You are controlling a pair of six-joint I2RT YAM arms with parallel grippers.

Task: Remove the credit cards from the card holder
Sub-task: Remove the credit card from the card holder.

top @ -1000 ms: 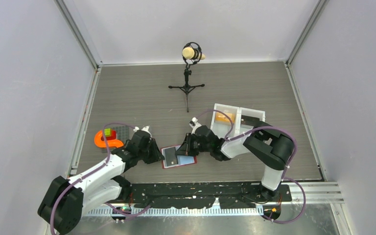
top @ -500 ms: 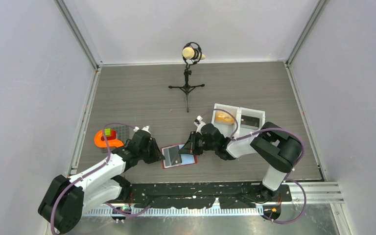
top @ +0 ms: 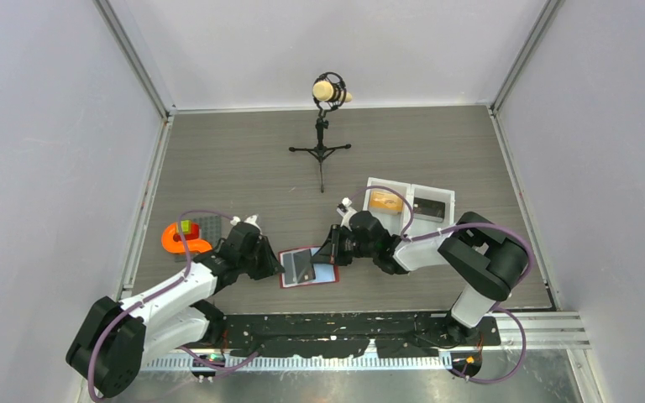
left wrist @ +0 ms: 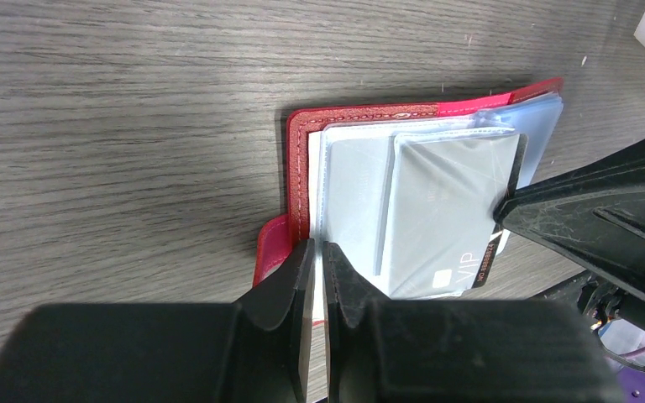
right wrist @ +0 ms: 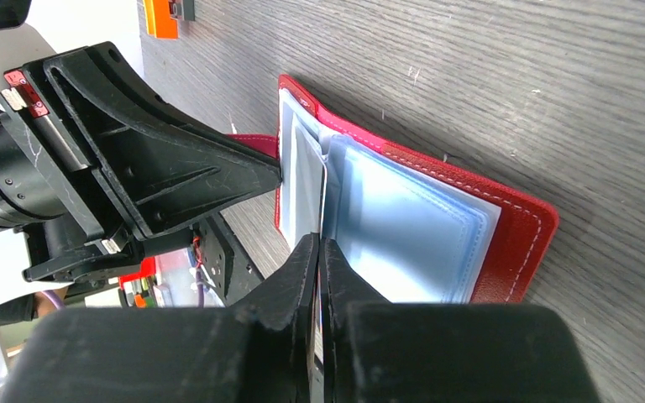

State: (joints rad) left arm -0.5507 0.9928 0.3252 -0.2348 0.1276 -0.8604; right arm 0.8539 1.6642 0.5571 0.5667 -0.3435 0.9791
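The red card holder (top: 327, 278) lies open near the table's front edge, its pale blue-grey pockets fanned out. A dark grey credit card (top: 299, 265) marked VIP sticks partly out of a pocket (left wrist: 458, 252). My left gripper (top: 275, 265) is shut on the near edge of the holder's pale pocket leaf next to the red cover's outer edge. My right gripper (top: 327, 254) comes in from the opposite side and is shut on the card's edge (right wrist: 319, 239). The holder's red cover (right wrist: 516, 231) lies flat under the pockets. No pink-red card shows.
A white two-compartment tray (top: 409, 186) stands behind the right arm, with an orange block (top: 384, 201) and a dark item in it. An orange piece with a green cube (top: 180, 238) and a grey block lie at the left. A microphone stand (top: 322, 134) stands farther back.
The right gripper has drawn back to the right and the dark grey card has slid a little that way with it. The left gripper has kept its hold.
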